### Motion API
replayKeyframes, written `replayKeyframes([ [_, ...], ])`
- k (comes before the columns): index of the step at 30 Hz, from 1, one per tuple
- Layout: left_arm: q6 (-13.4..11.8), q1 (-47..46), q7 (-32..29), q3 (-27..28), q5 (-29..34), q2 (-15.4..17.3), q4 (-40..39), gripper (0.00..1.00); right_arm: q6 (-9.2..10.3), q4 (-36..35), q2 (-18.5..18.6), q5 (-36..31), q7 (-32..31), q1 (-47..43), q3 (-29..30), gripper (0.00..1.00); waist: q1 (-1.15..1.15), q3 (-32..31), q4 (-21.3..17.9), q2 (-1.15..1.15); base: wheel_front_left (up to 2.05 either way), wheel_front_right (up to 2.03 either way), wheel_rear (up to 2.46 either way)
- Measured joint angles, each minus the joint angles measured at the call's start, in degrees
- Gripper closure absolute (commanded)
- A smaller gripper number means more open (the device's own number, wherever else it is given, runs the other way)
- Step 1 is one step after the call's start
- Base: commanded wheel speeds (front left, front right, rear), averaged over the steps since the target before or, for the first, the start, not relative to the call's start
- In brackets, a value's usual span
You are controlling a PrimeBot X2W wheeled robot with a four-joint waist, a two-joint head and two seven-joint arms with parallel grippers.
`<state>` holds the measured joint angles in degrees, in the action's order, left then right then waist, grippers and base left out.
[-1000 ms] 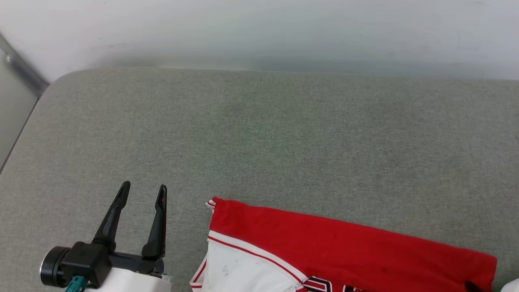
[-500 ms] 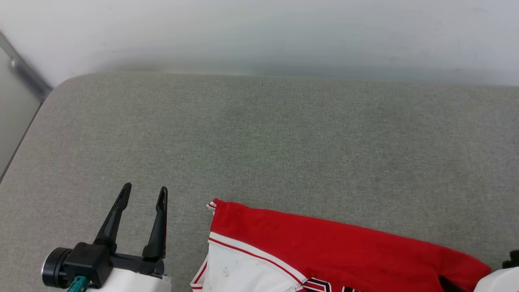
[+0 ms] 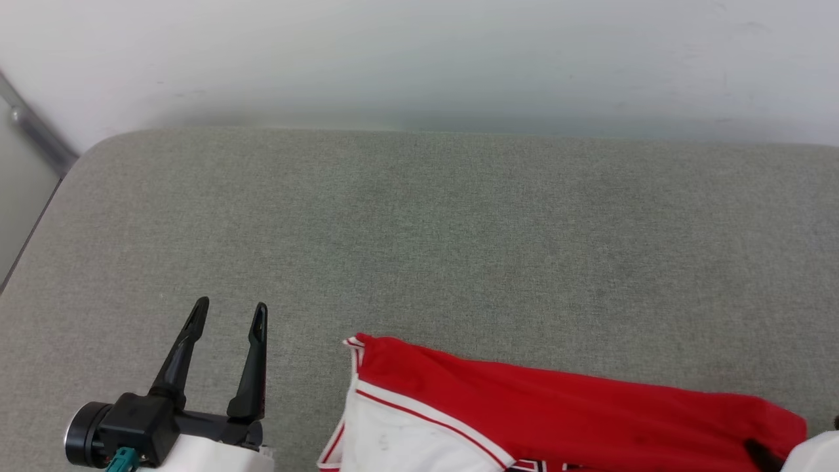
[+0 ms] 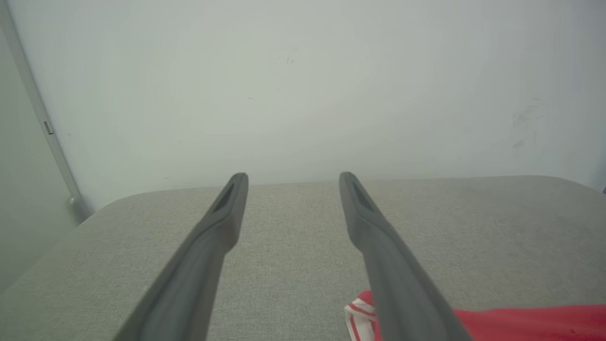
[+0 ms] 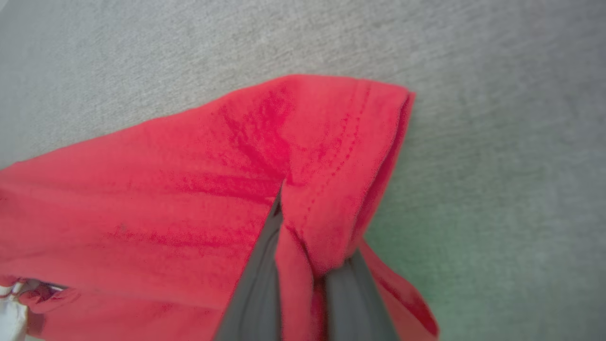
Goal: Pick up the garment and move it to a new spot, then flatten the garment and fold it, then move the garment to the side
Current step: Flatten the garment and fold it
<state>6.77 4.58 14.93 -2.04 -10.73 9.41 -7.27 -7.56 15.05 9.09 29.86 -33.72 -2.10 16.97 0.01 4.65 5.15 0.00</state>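
The garment (image 3: 557, 406), red with a white sleeve and striped trim, lies on the grey padded surface (image 3: 419, 229) at the bottom of the head view, cut off by the frame's lower edge. In the right wrist view my right gripper (image 5: 303, 227) is shut on a fold of the garment's (image 5: 165, 189) red stitched corner, with cloth pinched between the two fingers. My right forearm (image 3: 816, 455) shows at the lower right by that corner. My left gripper (image 3: 226, 313) stands open to the left of the garment, apart from it, with nothing between its fingers (image 4: 222, 222). The garment's striped corner (image 4: 360, 312) peeks beside the right-hand finger.
A pale wall (image 3: 419, 59) runs along the far side of the padded surface. The surface's rounded far-left corner (image 3: 92, 147) meets a metal strip (image 3: 36, 128), and its left edge drops off. Bare grey padding stretches beyond the garment.
My right gripper has shut on the garment's red corner and its forearm still shows at the lower right. The head camera shifted slightly. The left gripper stays open in place.
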Motion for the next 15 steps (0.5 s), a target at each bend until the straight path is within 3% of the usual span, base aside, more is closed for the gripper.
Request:
replayKeyframes([
  [8, 0.29, 0.78, 0.0, -0.14, 0.4, -0.16, 0.68, 0.0, 0.03, 2.6, 2.83, -4.19, 3.04, 1.94, 7.78, 1.0, 0.0, -0.82, -0.18, 0.0, 0.0, 0.0, 0.0],
  [15, 0.57, 1.44, 0.07, -0.64, 0.3, -0.14, 1.36, 0.0, 0.07, -2.03, 1.35, -4.0, 2.04, 0.86, 4.8, 1.0, 0.0, -2.85, 0.18, 0.0, 0.0, 0.0, 0.0],
])
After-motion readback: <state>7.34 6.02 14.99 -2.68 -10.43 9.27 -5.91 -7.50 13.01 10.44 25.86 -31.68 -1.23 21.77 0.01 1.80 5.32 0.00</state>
